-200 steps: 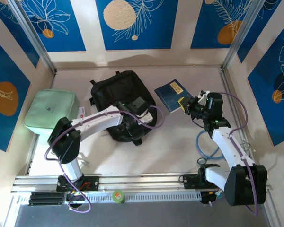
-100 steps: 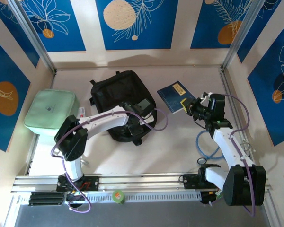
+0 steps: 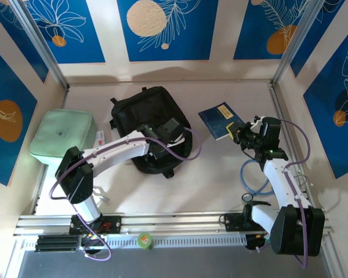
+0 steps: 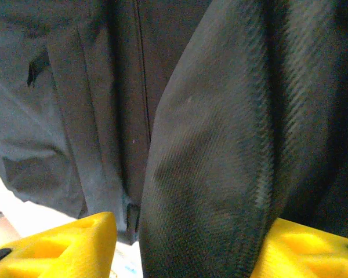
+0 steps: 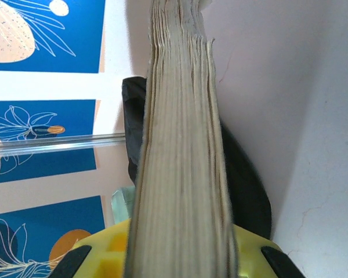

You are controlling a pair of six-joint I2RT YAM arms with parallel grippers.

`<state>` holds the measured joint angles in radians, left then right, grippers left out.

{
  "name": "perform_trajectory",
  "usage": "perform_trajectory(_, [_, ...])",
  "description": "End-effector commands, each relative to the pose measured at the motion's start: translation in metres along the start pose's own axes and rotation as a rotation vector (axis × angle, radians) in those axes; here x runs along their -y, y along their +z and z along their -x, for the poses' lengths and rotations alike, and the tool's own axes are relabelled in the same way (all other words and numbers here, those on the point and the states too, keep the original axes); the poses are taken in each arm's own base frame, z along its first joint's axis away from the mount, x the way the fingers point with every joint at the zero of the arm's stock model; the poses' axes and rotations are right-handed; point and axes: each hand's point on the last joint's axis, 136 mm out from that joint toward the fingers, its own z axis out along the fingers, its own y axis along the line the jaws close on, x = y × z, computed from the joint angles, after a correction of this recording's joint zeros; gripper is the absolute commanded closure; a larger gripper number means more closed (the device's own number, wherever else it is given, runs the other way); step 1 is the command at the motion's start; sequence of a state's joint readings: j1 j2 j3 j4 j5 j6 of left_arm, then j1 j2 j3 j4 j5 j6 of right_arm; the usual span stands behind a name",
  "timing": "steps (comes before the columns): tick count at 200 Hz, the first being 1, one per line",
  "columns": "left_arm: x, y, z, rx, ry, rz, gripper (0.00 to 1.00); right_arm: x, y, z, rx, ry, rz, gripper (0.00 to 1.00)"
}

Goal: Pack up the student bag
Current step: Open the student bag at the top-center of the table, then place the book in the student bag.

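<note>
The student bag [image 3: 144,116], a black soft backpack, lies at the middle back of the table. My left gripper [image 3: 159,147] is down at its near edge. In the left wrist view a thick upright fold of the bag's black fabric [image 4: 220,150] stands between the yellow fingers [image 4: 64,243] of this gripper [image 4: 185,249]. The fold presses the right finger and leaves a thin sliver by the left one. My right gripper [image 3: 239,133] is shut on a blue book [image 3: 219,119], held off the table to the right of the bag. Its page edge [image 5: 180,150] runs up from the right gripper [image 5: 180,255].
A pale mint-green bag [image 3: 61,138] sits at the left, with a small white and red item [image 3: 100,137] beside it. A blue cable loop [image 3: 256,184] lies by the right arm. A green tape roll [image 3: 145,239] rests on the front rail. Patterned walls enclose the table.
My left gripper has narrowed onto the bag's fabric and shifted slightly. My right gripper has carried the book a little to the right, away from the bag.
</note>
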<state>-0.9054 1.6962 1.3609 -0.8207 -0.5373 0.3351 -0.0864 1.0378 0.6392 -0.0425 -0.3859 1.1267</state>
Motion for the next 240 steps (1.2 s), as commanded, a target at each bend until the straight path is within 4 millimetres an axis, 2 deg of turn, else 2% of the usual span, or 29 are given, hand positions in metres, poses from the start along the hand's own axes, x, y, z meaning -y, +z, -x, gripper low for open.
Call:
perform_trajectory(1, [-0.001,0.001,-0.028,-0.098,0.075,0.039,0.39,-0.01,-0.003,-0.003,-0.016,-0.019,0.041,0.94])
perform_trajectory(20, [-0.001,-0.001,-0.029,-0.084,0.067,0.043,0.39,-0.01,-0.002,-0.003,-0.021,-0.017,0.04,0.94])
perform_trajectory(49, [-0.011,-0.013,-0.016,-0.005,0.031,0.056,0.44,-0.007,-0.001,-0.004,-0.027,-0.01,0.033,0.94])
perform_trajectory(75, [-0.015,-0.029,-0.004,0.08,-0.002,0.038,0.55,-0.004,-0.002,-0.006,-0.029,-0.005,0.028,0.94])
perform_trajectory(112, [-0.015,-0.042,0.001,0.169,-0.04,0.016,0.68,-0.003,-0.002,-0.006,-0.03,-0.006,0.027,0.94])
perform_trajectory(147, [-0.012,-0.04,0.002,0.17,-0.037,0.006,0.88,-0.005,-0.003,-0.007,-0.034,-0.013,0.031,0.94])
perform_trajectory(182, [-0.016,-0.037,0.006,0.168,-0.042,0.018,0.96,-0.005,-0.008,-0.005,-0.027,-0.024,0.032,0.95])
perform_trajectory(210, [-0.028,-0.043,0.013,0.197,-0.088,0.044,1.0,-0.003,-0.014,-0.003,-0.019,-0.033,0.027,0.95])
perform_trajectory(240, [-0.062,-0.066,0.026,0.273,-0.215,0.153,1.0,-0.004,-0.024,-0.005,-0.029,-0.071,0.031,0.95])
